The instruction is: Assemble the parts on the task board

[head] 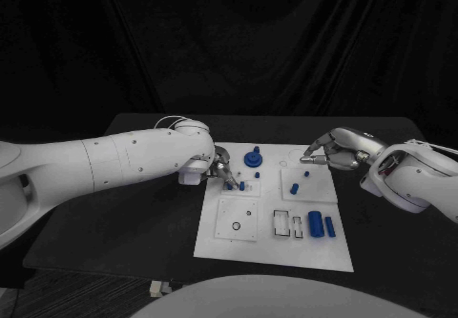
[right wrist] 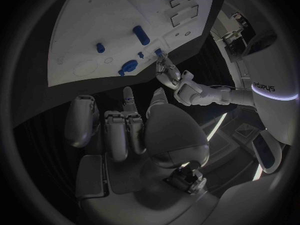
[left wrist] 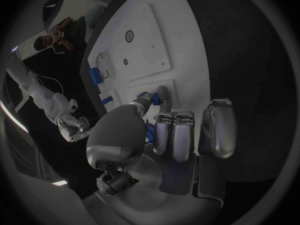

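Two hands work the task board (head: 272, 255): left hand (head: 218, 167), centre-left, pinches a small blue peg (head: 230, 186) for seating; right hand (head: 339, 152), upper right, hovers with fingertips together, apparently empty.

A robotics lab is suggested by a black worktop (head: 143, 225), black curtains (head: 229, 59) hung behind, and a white task board (head: 272, 255).

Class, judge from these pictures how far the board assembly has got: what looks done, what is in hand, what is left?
Looks done: a round blue part and small pegs stand on the task board.
In hand: the left hand pinches a small blue part at the board's left side; the right hand holds nothing.
Left: two blue cylinders lie loose beside open slots.
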Tool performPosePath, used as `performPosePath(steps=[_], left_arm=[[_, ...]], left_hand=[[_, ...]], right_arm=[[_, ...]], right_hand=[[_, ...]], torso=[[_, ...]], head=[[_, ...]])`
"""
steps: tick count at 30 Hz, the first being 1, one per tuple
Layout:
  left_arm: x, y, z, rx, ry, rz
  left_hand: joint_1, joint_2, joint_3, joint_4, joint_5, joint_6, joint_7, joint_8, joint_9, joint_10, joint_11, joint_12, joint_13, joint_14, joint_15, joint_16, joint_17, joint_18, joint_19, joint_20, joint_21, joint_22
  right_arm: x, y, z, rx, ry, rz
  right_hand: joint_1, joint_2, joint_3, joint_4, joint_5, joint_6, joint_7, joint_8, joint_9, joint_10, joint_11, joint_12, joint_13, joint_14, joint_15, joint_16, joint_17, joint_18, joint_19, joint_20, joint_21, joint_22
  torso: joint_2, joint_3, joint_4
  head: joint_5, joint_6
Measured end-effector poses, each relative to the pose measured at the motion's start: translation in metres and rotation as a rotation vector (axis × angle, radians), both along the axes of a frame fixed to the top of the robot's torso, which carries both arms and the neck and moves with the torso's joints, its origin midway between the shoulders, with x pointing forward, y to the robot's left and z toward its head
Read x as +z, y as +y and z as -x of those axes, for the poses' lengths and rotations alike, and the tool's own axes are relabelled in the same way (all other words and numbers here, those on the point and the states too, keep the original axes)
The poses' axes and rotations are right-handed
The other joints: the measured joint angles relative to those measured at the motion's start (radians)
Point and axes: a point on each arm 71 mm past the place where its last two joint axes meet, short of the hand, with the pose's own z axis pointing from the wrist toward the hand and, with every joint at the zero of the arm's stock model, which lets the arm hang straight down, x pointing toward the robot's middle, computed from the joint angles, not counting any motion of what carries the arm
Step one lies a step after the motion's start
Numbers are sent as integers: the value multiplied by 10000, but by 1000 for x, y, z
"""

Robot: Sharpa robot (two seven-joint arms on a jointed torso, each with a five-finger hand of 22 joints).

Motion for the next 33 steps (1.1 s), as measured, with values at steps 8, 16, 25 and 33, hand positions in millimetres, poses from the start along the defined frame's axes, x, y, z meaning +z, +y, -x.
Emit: performPosePath(steps=[8,16,25,33], left_arm=[[0,1,-1,10,17,-33],[0,0,-1,-13,46,-69],[-1,1,0,-70,50,-164],[-1,2,0,-96,41,-219]], left_hand=[[0,0,-294,13,-14,0,-1,350,571,0,1,0,0,0,0,0,-1,0,0,1,0,0],[54,54,-512,44,-54,-38,-38,812,1457,2,-70,0,0,1,-1,0,-1,-1,0,-73,0,-1],[54,54,-651,71,-116,148,-147,1623,2060,2,-70,0,0,0,-73,0,-2,0,0,-73,43,-1],[54,54,-732,98,-116,294,-169,1882,2181,23,-90,0,0,0,-72,0,-2,0,0,-72,82,-1]], right_arm=[[0,0,0,3,16,8],[0,0,0,9,25,11],[-1,0,0,5,32,16],[-1,0,0,18,39,15]], right_hand=[[0,0,-56,0,45,0,0,-38,0,0,0,0,0,0,0,0,0,0,0,0,0,3],[-1,-1,-56,0,44,0,0,-38,0,0,0,0,0,0,0,0,0,1,0,0,0,8],[-1,-1,-56,0,44,0,0,-38,0,0,0,0,0,0,0,0,0,0,0,0,0,6],[-1,-1,-56,0,44,0,0,-38,0,0,0,0,0,0,0,0,0,0,0,0,0,5]], torso=[[0,0,2],[0,-1,2],[1,-1,2],[1,0,3]], head=[[3,0],[-5,0],[-13,0],[3,0]])
